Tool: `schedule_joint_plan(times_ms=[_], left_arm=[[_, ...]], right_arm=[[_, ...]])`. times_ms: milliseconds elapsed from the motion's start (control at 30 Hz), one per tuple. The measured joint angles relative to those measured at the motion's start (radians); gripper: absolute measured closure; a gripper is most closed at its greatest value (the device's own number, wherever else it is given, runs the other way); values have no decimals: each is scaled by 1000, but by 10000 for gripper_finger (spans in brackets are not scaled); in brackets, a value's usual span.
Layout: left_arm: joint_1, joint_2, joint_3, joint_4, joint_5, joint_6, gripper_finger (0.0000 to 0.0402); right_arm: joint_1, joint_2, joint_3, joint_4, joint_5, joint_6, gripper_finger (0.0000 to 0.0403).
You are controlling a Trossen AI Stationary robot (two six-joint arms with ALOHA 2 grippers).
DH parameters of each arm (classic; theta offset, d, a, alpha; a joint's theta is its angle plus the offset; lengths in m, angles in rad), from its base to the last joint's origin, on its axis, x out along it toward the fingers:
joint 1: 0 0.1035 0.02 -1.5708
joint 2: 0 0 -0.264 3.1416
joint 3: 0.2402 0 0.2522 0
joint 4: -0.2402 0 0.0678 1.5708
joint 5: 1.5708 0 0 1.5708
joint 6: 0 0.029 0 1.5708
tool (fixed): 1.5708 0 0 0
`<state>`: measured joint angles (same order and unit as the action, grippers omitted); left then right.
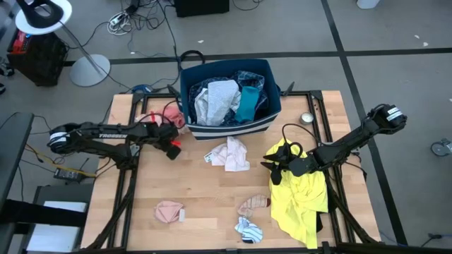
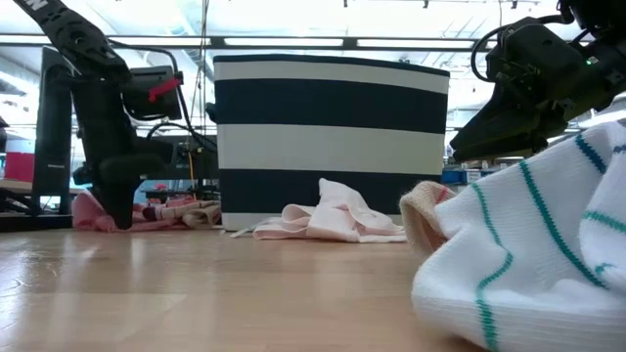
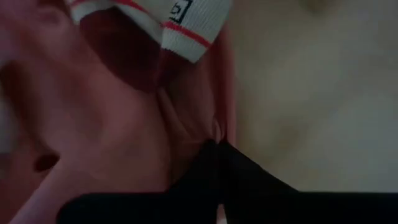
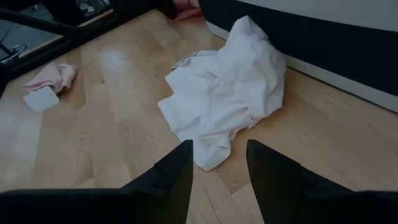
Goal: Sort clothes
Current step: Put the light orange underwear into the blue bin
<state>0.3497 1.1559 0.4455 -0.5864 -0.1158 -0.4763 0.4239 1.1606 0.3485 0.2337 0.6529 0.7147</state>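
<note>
A pink garment (image 1: 171, 115) lies bunched on the table against the left side of the navy striped bin (image 1: 272, 106). A maroon piece with a white, red-striped cuff (image 3: 168, 25) lies among it. My left gripper (image 1: 167, 128) points down into the pink garment and is shut on it (image 3: 216, 152). My right gripper (image 1: 272, 169) hangs open above the far end of a yellow shirt (image 1: 300, 197). It points at a pale pink garment (image 4: 230, 87) crumpled in front of the bin, and its fingers (image 4: 180, 168) stand short of that garment without touching it. My left gripper pinches a raised fold of the pink garment (image 3: 186, 127) between its two shut fingers. It comes from above, pointing steeply down. The garment rests on the table (image 2: 93, 210). How many layers are in the hold I cannot tell.
The bin (image 2: 333, 137) holds white, teal and blue pieces. On the near half of the table lie a small pink piece (image 1: 168, 210), a beige sock (image 1: 253, 204) and a white sock with teal stripes (image 1: 248, 229). Bare wood shows between them.
</note>
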Motion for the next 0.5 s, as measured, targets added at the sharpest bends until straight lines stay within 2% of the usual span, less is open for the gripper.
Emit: schedule_joint_plan(times_ms=[67,200,300,500], left_arm=[[-15,-15,18,-24,55,-2,398],[-49,-59,95,-98,63,-3,400],[-78,-92,179,-198,24,-3,400],[-123,-140,396,-402,-128,0,401]], right_arm=[[0,0,0,0,0,0,252],[0,0,0,0,0,0,252],[0,0,0,-1,0,0,252],[0,0,0,-1,0,0,252]])
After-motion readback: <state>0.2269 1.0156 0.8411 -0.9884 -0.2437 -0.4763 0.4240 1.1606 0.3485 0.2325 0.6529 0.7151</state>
